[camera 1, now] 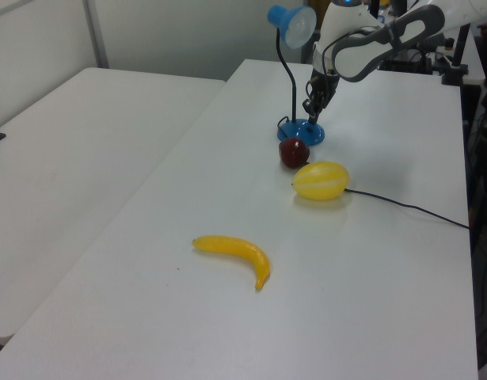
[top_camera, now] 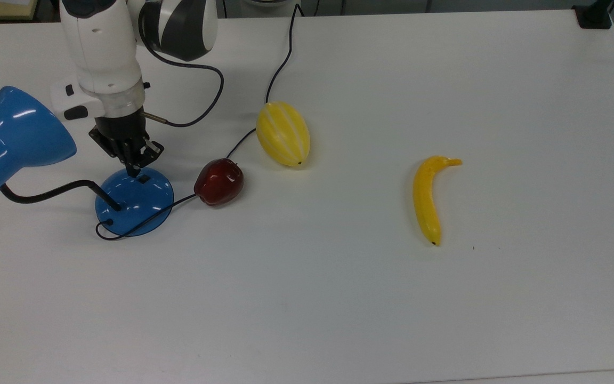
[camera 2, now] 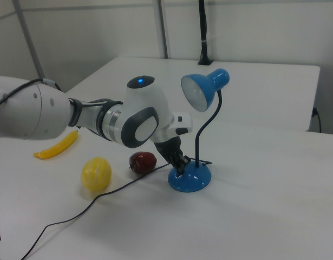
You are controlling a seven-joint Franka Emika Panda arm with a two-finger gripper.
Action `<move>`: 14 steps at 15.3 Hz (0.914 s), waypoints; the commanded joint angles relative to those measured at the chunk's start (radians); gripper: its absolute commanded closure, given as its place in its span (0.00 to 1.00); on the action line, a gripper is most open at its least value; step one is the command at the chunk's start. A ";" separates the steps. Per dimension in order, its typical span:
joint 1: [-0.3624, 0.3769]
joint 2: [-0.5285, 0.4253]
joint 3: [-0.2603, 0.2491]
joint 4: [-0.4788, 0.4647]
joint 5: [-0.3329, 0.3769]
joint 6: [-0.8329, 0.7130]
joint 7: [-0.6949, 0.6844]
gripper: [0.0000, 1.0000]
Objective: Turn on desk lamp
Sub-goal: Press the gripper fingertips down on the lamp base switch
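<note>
My hand (top_camera: 133,169) is down at the desk lamp (top_camera: 134,198), its tip just over the far rim of the blue base, beside the small black switch (top_camera: 144,179); the fingers look pressed together into 1 point, though I can't be sure. The lamp stands on the desk (top_camera: 339,298), beside the red apple (top_camera: 219,181). I judge I'm at the press itself: next comes a short nudge onto the switch, straight down.

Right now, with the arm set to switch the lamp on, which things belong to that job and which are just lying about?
Belong to the job:
desk lamp
its switch
its cord
gripper

Just lying about:
red apple
yellow melon
banana
</note>
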 commanded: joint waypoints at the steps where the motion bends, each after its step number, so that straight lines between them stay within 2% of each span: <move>1: 0.010 0.025 -0.006 -0.006 -0.041 0.056 0.045 1.00; 8: 0.011 0.043 -0.006 -0.005 -0.060 0.098 0.083 1.00; 14: 0.016 -0.001 -0.004 -0.014 -0.058 0.084 0.088 1.00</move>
